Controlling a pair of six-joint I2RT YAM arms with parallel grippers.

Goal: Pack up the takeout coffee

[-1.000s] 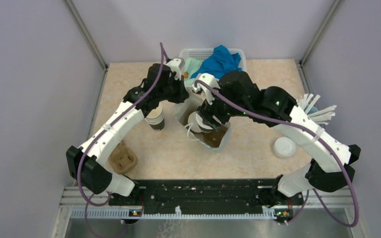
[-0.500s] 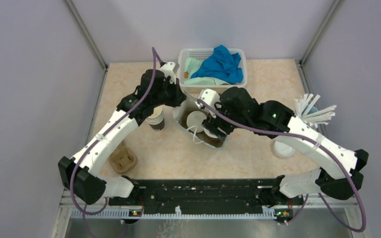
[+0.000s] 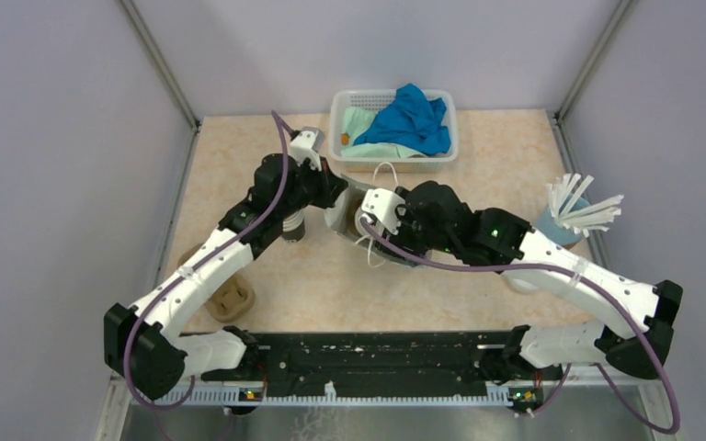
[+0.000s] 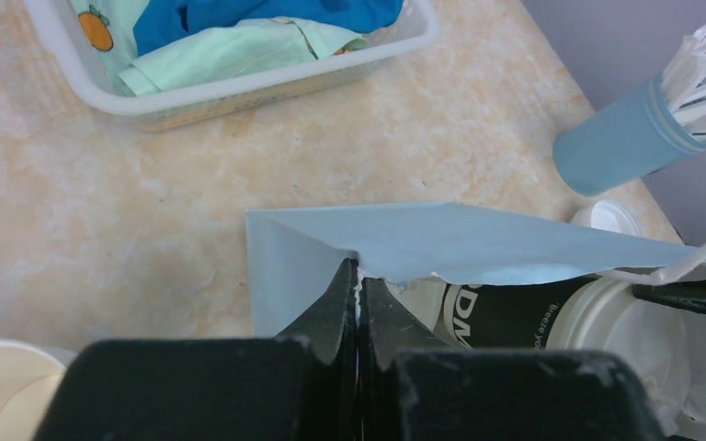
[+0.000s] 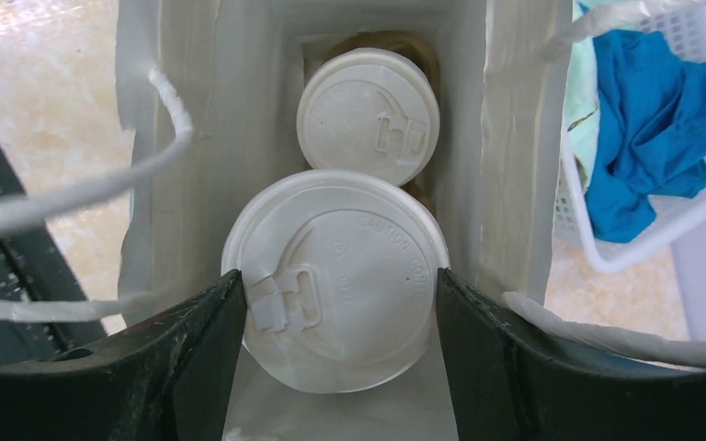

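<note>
Bag loading: one cup gripped inside the bag, one cup not yet packed.
Top: we see both arms meeting at the pale blue paper bag (image 3: 345, 220) mid-table. An open dark paper cup with a white ribbed top stands just left of it, and a white plastic basket of cloths (image 3: 423, 158) sits behind. Left wrist: we have the left gripper (image 4: 358, 276) pinched together on the bag's top edge. Right wrist: the right gripper (image 5: 334, 292) is clamped on a white-lidded coffee cup (image 5: 349, 248) inside the bag. A second lidded cup (image 5: 368, 115) sits just beyond it, deeper in.
</note>
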